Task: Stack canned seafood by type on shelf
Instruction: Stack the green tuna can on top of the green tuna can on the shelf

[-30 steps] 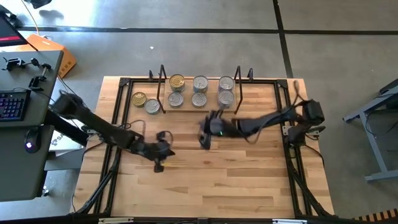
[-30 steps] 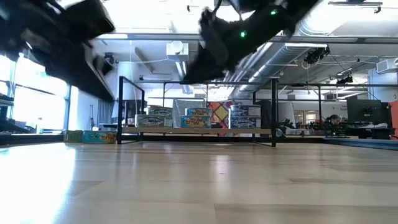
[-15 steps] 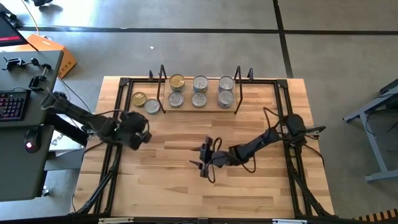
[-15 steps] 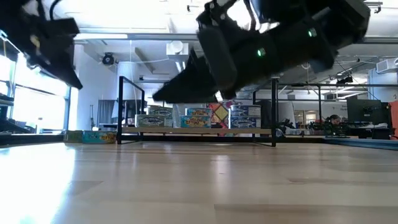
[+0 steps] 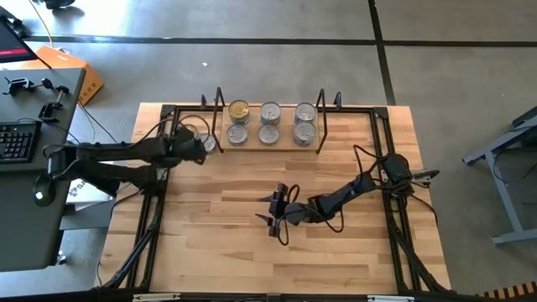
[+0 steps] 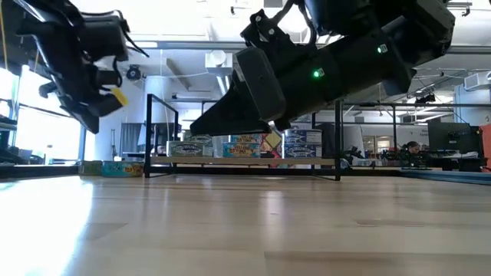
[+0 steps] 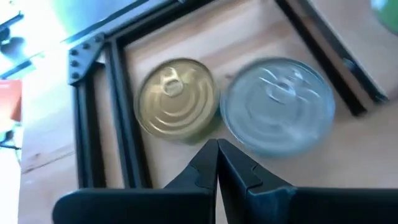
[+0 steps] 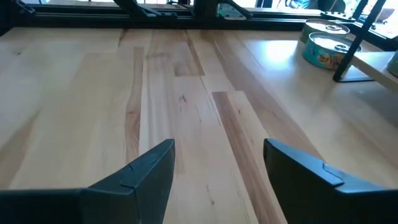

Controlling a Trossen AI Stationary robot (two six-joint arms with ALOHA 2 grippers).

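Six tins stand on the shelf (image 5: pixel 268 144), a low light-wood board with black wire uprights: a gold-lidded tin (image 5: pixel 239 110) and several silver-lidded ones (image 5: pixel 269 112). Two more tins stand on the table left of the shelf, a gold-lidded one (image 7: pixel 177 106) and a silver-lidded one (image 7: pixel 277 107). My left gripper (image 7: pixel 217 155) is shut and hangs above the table just near of this pair, touching neither. My right gripper (image 8: pixel 217 168) is open and empty above the middle of the table (image 5: pixel 277 214).
A black metal frame (image 5: pixel 159 168) runs around the tabletop, and one corner of it lies close to the two loose tins (image 7: pixel 93 56). Bare wood (image 5: pixel 252 252) stretches between the grippers and the near edge. A desk with a keyboard (image 5: pixel 17 138) stands left of the table.
My left gripper has swung from the table's middle toward the far left, ending above the two tins beside the shelf. My right gripper has drawn back from near the shelf toward the near edge, then held still over the middle of the table. No tin has moved.
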